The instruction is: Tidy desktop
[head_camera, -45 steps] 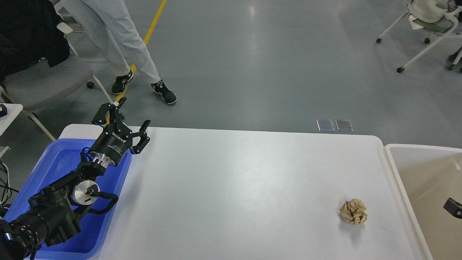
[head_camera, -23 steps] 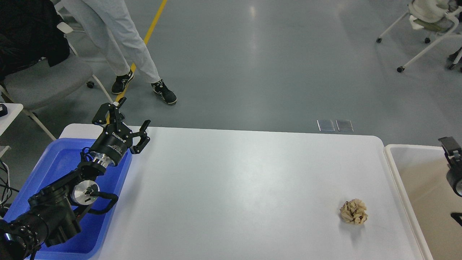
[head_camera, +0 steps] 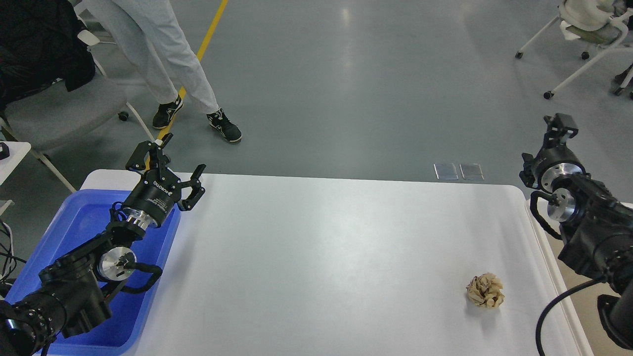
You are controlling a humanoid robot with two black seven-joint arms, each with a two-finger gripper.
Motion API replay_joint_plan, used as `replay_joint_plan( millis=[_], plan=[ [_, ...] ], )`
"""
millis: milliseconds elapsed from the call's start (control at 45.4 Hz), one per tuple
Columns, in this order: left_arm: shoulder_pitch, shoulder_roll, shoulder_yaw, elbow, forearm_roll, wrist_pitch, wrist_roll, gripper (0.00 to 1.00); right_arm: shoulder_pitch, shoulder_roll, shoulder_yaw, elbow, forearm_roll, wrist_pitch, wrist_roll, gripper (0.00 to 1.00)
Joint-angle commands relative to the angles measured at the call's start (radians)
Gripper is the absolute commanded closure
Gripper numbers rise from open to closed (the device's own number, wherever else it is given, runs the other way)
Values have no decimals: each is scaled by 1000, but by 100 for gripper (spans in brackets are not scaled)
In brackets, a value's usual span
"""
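Head view: left tool [head_camera: 170, 158] spread over blue tray [head_camera: 74, 222], right tool [head_camera: 558, 129] state unclear, crumpled paper ball [head_camera: 485, 290] on worktop [head_camera: 321, 257] near right tool.

2 black arms are seen, each with silver metal discs at the wrist joints and looped black cables. White lettering is printed on the left gripper [head_camera: 170, 160].
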Motion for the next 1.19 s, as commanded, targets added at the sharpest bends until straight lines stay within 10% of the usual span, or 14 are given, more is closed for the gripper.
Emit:
replay_joint_plan(
  millis=[0,375,1168],
  plan=[
    [0,0,0,1,0,0,0,0,47,103,175,58,106,112,-34,1],
    [0,0,0,1,0,0,0,0,-39,192,287,116,201,313,-31,1],
    [0,0,0,-1,1,0,-2,0,-194,192,196,268,179,327,-19,0]
  ],
)
